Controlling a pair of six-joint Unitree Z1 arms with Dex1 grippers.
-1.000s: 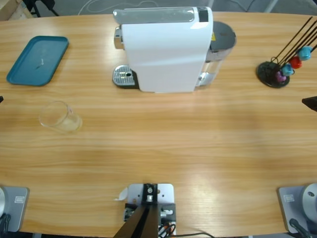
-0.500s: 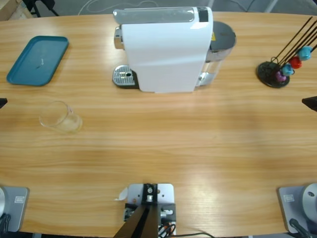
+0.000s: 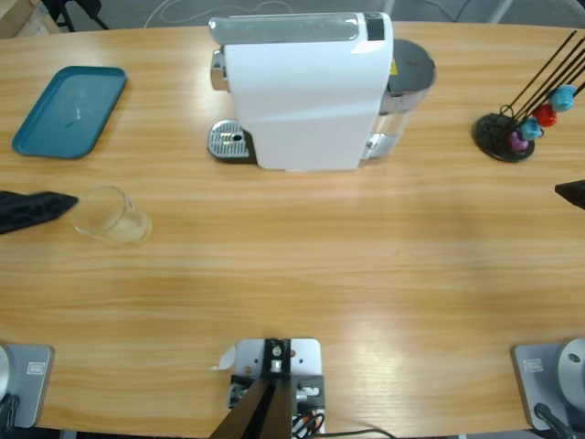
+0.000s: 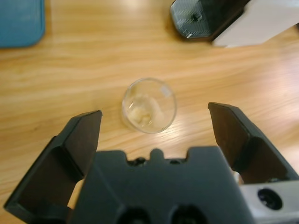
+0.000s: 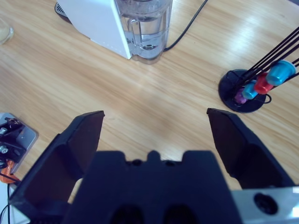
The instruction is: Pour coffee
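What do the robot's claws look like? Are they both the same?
Yes, they look like twins. The left claw has two flat, matte black jaws shaped like wedges, rising from a chunky black body with a small notch in its top edge. A pale grey plate with a round hole sits at its lower corner. The right claw has the same black jaws, body, notch and grey plate.

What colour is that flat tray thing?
The tray is teal blue, clearest in the high view.
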